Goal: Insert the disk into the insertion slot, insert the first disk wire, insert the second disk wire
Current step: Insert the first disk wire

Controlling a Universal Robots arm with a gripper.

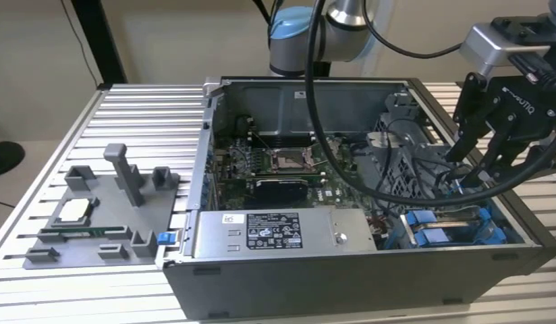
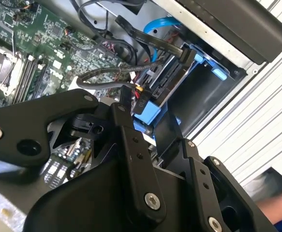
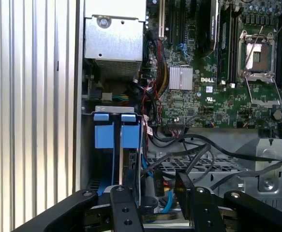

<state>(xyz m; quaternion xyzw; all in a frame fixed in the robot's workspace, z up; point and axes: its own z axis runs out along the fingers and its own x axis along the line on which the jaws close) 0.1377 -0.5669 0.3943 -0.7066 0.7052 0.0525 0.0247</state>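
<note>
While arm [image 1: 305,27] reaches down into case [image 1: 350,283], fingers [image 3: 184,188] parted beside insertion slot [image 3: 112,110]

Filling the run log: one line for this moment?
tool: at insertion slot | disk: in slot | disk wires: seating unclear

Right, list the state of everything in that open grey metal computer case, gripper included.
Grey metal computer case, side open, lying flat.
Silver-grey disk in its blue plastic carrier, sitting in the perforated grey metal insertion slot.
Flat black cable connector, against the disk's end; whether seated, cannot tell.
Black gripper, low over the slot's cabled end.
Square metal processor socket, no cooler over it.
</note>
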